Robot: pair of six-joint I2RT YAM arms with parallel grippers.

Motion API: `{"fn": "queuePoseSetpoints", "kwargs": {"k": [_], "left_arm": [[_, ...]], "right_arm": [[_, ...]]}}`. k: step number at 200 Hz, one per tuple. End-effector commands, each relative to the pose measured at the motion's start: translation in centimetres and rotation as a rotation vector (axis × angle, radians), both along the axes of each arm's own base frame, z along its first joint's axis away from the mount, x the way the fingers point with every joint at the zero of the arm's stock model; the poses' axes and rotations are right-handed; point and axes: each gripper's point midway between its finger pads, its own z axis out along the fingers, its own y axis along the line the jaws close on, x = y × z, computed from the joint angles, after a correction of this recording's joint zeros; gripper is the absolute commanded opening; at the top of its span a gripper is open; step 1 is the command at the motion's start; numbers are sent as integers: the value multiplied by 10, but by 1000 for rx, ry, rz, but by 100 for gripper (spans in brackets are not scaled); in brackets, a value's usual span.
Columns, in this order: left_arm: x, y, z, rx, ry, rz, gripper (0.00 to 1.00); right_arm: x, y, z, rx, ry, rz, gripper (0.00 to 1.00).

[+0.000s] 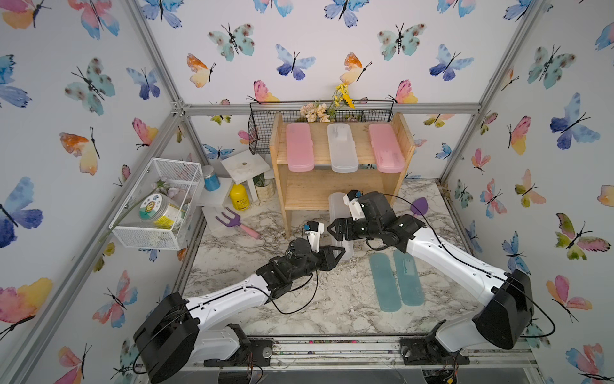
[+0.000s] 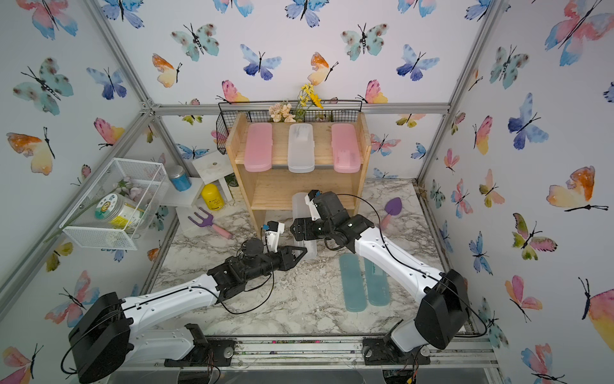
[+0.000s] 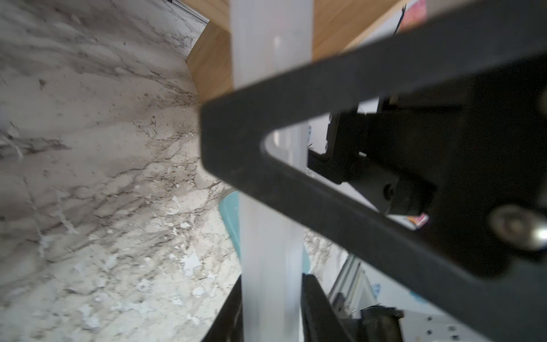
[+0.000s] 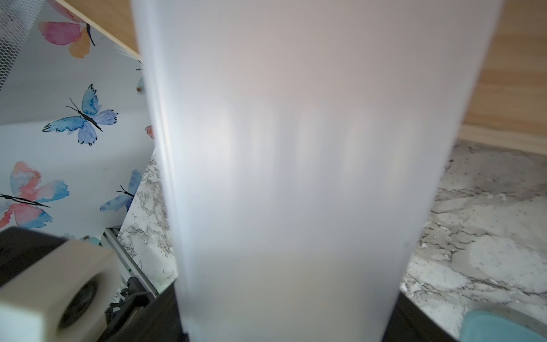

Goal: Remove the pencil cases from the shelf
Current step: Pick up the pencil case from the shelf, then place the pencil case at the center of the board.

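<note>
The left gripper (image 1: pixel 339 254) and right gripper (image 1: pixel 332 229) are both working the frosted white pencil case (image 1: pixel 336 206), which is held up in the air just in front of the shelf (image 1: pixel 312 189). Its far end is reaching the lower tier's front edge. The left claw is sitting at the end away from the shelf and the right one is straddling the middle. The blurred wrist views are not showing whether either is clenched or released.

I judge the case is being drawn clear. One firm hold across its width should be secured before the other claw lets go, then a straight pull away from the shelf, beside the two teal cases (image 1: pixel 397 282).

The case is looking milky, flat, smooth and probably slippery. Three more pencil cases (image 1: pixel 342 148) are overhanging the shelf's top tier.
</note>
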Motion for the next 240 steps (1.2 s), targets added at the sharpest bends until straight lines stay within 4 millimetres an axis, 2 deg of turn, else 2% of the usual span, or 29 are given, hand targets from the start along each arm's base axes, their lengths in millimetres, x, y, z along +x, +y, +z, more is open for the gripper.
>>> {"fn": "queuePoseSetpoints", "kwargs": {"k": [1, 24, 39, 62, 100, 120, 139, 175, 205, 240], "left_arm": [[1, 6, 12, -13, -41, 26, 57], [3, 11, 8, 18, -38, 50, 89], [5, 18, 4, 46, -37, 80, 100], [10, 39, -4, 115, -31, 171, 99], [19, 92, -11, 285, -27, 387, 99], [22, 109, -12, 332, -42, 449, 99], [23, 113, -13, 352, -44, 460, 99], [23, 108, -26, 370, -12, 449, 99], [24, 104, -33, 382, 9, 436, 99], [22, 103, -40, 389, 24, 428, 99]], "right_arm": [[1, 2, 10, 16, -20, -6, 84], [0, -7, 12, -12, -30, -31, 84], [-3, -18, 11, -45, -36, -53, 84], [-16, -40, -7, -121, -3, -76, 84], [-61, -72, -77, -219, 169, -79, 83], [-80, -81, -108, -217, 247, -92, 83], [-92, -83, -132, -199, 305, -105, 83], [-102, -74, -153, -230, 349, -122, 83], [-103, -70, -167, -261, 367, -154, 84], [-99, -80, -183, -328, 377, -213, 85]]}}
